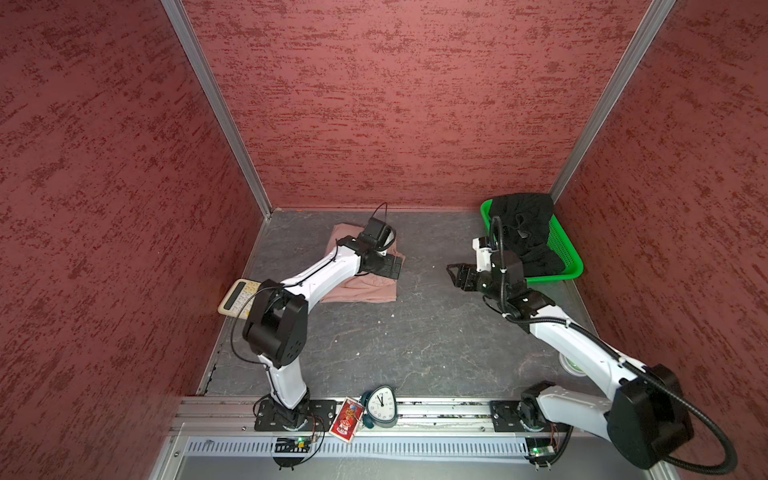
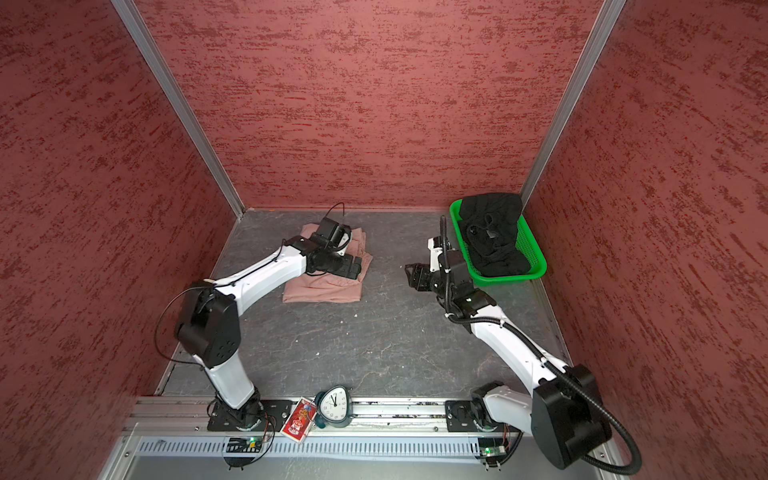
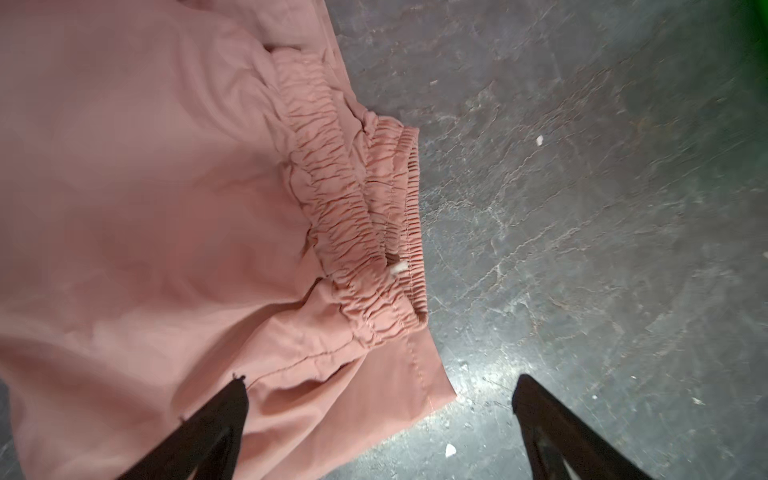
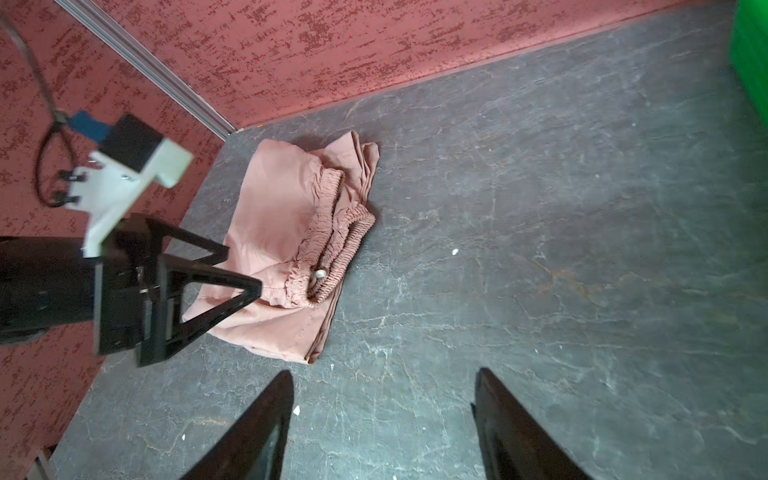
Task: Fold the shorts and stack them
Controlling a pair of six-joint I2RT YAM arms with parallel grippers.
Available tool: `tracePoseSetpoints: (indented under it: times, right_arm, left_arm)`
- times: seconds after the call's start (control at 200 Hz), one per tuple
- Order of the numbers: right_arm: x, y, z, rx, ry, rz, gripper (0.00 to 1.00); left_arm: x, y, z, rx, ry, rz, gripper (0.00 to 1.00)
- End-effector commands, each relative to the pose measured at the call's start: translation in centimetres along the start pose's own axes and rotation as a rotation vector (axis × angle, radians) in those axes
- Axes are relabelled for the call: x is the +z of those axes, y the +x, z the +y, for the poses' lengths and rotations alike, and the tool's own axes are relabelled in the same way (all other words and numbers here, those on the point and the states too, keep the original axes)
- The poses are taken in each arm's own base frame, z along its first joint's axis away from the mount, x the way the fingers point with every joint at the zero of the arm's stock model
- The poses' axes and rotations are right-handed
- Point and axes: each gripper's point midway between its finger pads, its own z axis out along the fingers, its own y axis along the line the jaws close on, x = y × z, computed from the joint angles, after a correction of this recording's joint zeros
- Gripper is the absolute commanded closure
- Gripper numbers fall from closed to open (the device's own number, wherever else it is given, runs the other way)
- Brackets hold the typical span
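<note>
Mottled red textured walls [image 1: 395, 104] with aluminium corner posts [image 1: 217, 108] enclose a dark grey marbled floor [image 1: 415, 332].

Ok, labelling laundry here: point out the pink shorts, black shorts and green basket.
pink shorts [image 1: 365, 291]: in a top view, front panel
black shorts [image 1: 532, 216]: in a top view, crumpled middle
green basket [image 1: 561, 245]: in a top view, right mesh wall

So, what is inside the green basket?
The black shorts, crumpled, fill the green basket and cover its far rim. Whether anything lies under them cannot be seen: the cloth hides the bottom.
</note>
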Motion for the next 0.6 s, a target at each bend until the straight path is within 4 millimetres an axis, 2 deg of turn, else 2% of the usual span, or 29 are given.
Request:
tracePoseSetpoints:
  times: [0.0,0.125,0.301,0.481,0.591]
  right_arm:
    - [-1.0,0.1,-1.0,0.025,0.030,-0.016,0.29]
    - [-0.8,0.5,-1.2,0.034,0.026,-0.003,0.29]
    - [-0.2,0.9,-0.9,0.047,-0.004,0.018,0.29]
    - [0.4,1.1,-0.8,0.070,-0.021,0.025,0.29]
    - [0.8,1.6,-0.3,0.116,-0.069,0.030,0.29]
  left_arm:
    - [1.8,0.1,-0.3,0.098,-0.065,0.049,0.01]
    - [4.3,0.7,-0.5,0.112,-0.087,0.109,0.01]
    - [6.8,2.4,1.7,0.118,-0.194,0.200,0.01]
    - [8.0,4.0,5.7,0.054,-0.290,0.275,0.01]
    - [8.3,3.9,8.6,0.009,-0.313,0.277,0.01]
